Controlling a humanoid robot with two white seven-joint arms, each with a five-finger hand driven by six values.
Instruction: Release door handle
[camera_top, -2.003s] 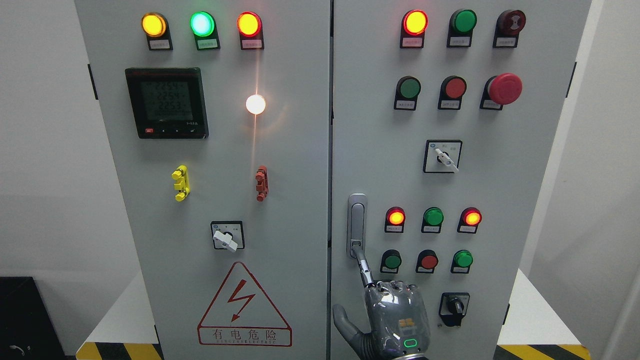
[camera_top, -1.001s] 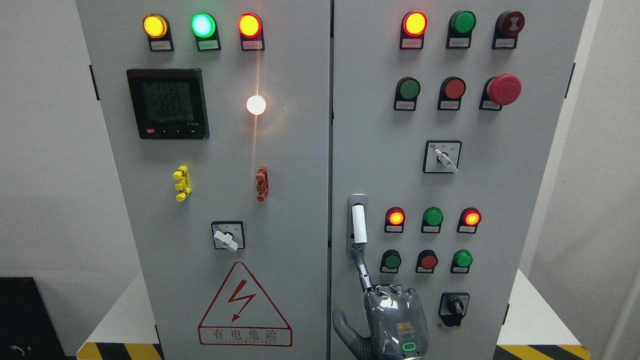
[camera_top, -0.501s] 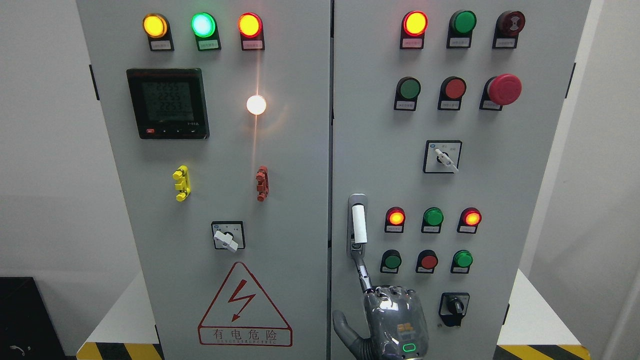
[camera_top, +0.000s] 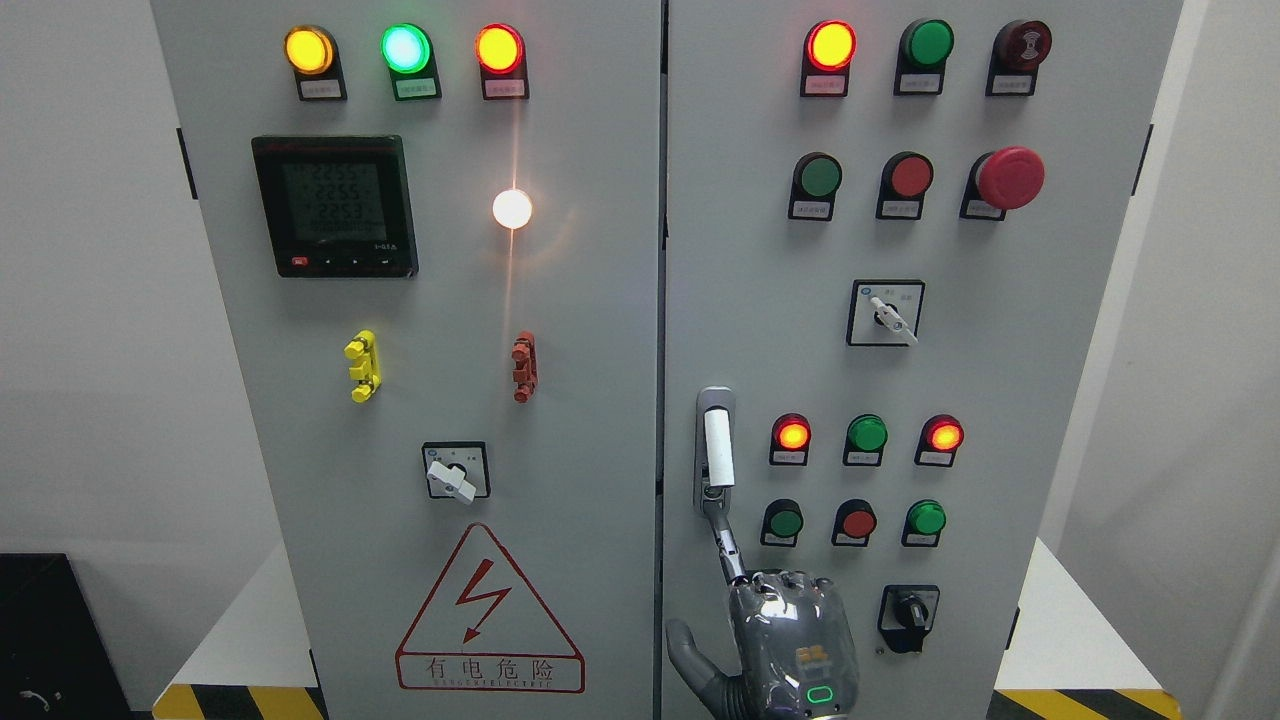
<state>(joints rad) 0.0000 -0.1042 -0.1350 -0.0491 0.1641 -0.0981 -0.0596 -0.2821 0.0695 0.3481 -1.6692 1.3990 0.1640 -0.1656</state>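
1. Silver-grey door handle (camera_top: 716, 450): mounted upright on the right cabinet door (camera_top: 760, 300), close to its left edge and just beside the seam with the left cabinet door (camera_top: 450, 300). A white bar lies lengthwise inside the handle's rounded grey frame, with a small dark fitting at its lower end.
2. Right hand (camera_top: 790, 640): it enters at the bottom edge, directly below the handle, with its back toward the camera. The index finger (camera_top: 728, 545) is extended upward and its tip meets the lower end of the handle. The remaining fingers are curled at the knuckles and the thumb stands out to the left. The hand grasps nothing.
3. Controls right of the handle: a row of three indicator lamps, namely a lit red lamp (camera_top: 792, 435), a green lamp (camera_top: 866, 433) and a second lit red lamp (camera_top: 944, 435). The lit red lamp is just beside the handle.
4. Controls below that row: a green button (camera_top: 785, 521), a red button (camera_top: 857, 521) and a second green button (camera_top: 926, 518). The green button is near the extended finger but apart from it.
5. Black selector switch (camera_top: 908, 610): just right of the knuckles.
6. Left door: a red-bordered warning triangle (camera_top: 487, 610) sits left of the hand, across the seam.
7. Obstruction: nothing lies between the hand and the handle.
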